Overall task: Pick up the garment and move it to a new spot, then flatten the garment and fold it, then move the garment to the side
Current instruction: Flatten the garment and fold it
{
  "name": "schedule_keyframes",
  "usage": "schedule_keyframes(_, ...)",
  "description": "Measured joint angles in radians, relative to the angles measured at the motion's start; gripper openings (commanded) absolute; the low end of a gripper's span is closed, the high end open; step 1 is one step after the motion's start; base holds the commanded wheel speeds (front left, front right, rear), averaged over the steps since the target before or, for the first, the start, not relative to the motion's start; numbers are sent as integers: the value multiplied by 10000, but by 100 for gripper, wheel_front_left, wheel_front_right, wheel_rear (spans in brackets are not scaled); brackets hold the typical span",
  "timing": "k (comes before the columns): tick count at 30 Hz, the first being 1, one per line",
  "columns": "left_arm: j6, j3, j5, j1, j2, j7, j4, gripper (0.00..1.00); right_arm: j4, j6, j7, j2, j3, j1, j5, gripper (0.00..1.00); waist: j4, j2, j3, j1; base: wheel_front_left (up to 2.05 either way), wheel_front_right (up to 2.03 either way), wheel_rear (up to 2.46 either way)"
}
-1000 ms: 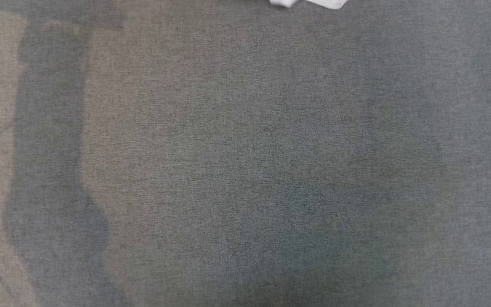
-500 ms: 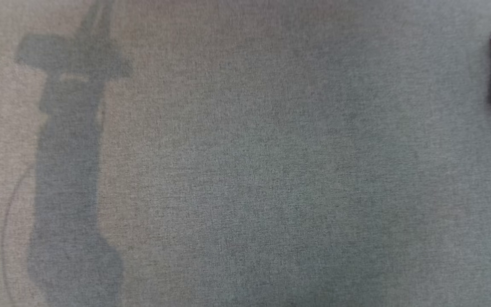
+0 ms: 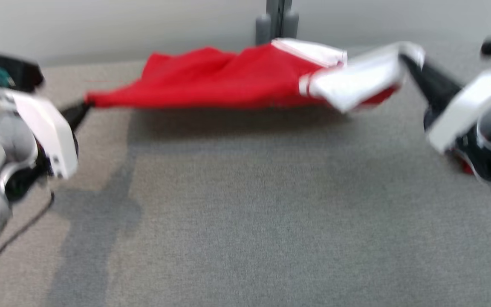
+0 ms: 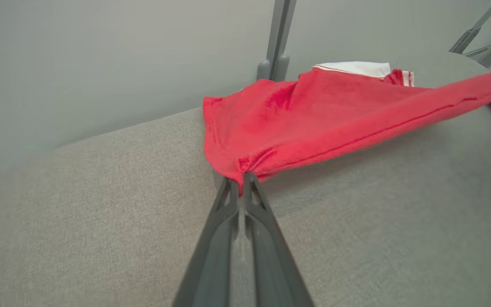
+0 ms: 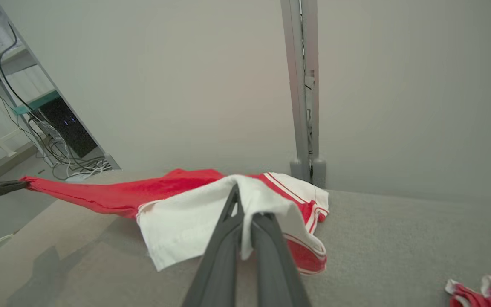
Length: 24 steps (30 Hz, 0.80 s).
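Garment: we hold one red garment point(image 3: 228, 81) with a white sleeve and white stripes, stretched out over the far part of the grey worktop point(image 3: 245, 213).
Left gripper: our left gripper point(image 4: 240, 180) is clenched on a bunched red corner. The cloth is pinched right at its tips and fans out away from them.
Right gripper: our right gripper point(image 5: 241, 200) is clenched on the white part. The white cloth drapes over its tips and hangs down on both sides.
Garment relative to the grippers: in the head view the garment spans the gap between them, with the red end at our left gripper and the white end at our right. The two grippers are well apart, and the edge between them is pulled nearly straight.
Height: the near edge hangs clear of the worktop and a dark shadow lies beneath it. We cannot tell whether the far edge touches the surface.
Behind: a grey upright post point(image 3: 276, 17) stands at the back edge of the worktop, just beyond the middle of the garment.
Other cloth: a small red-and-white crumpled piece point(image 5: 478, 294) lies on the worktop, apart from the held garment and towards our right side.
Counts: we see one garment held, two grippers both gripping it, one small loose piece and one post.
Sharpness: the head view is blurred, while both wrist views show the grips plainly.
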Motion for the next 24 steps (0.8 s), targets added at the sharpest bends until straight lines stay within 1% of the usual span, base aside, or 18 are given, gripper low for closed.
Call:
schedule_keyframes(2,2,-334,-261,450,307,414,-616,0,-336,0,543,-407,188,677,107,0,29,0,-346,0,0,0,0)
schedule_keyframes(5,0,-719,-525,1049,752,886,-1482,0,-999,0,1229,-825,351,1596,359,0,70,0,-776,0,0,0,0)
schedule_keyframes(7,2,-897,-681,1433,1078,1149,-1948,0,-1471,0,1590,-1112,332,2117,577,0,91,0,-987,0,0,0,0)
schedule_keyframes(8,2,-897,-681,1433,1078,1149,-1948,0,-1471,0,1590,-1112,332,2117,577,0,91,0,-987,0,0,0,0)
schedule_keyframes(9,2,-1047,-888,1790,1352,1421,-2401,0,-1925,0,2027,-1434,295,2648,679,0,100,0,-1158,0,0,0,0)
schedule_keyframes(10,2,-1047,-888,1790,1352,1421,-2401,0,-1925,0,2027,-1434,295,2648,679,0,100,0,-1158,0,0,0,0)
schedule_keyframes(12,38,-1212,-1012,2127,1613,1728,-2874,0,-2372,0,2497,-1764,224,3210,846,0,103,0,-1290,0,0,0,0)
schedule_keyframes(19,531,-1726,-1682,3242,2489,2765,-4811,0,-3714,0,3885,-2782,-288,5063,1133,0,145,0,-1551,0,0,0,0)
schedule_keyframes(24,1057,-1948,-2249,3861,3206,3342,-6253,0,-4604,0,4351,-3152,-1143,6179,1156,0,158,0,-1641,0,0,0,0)
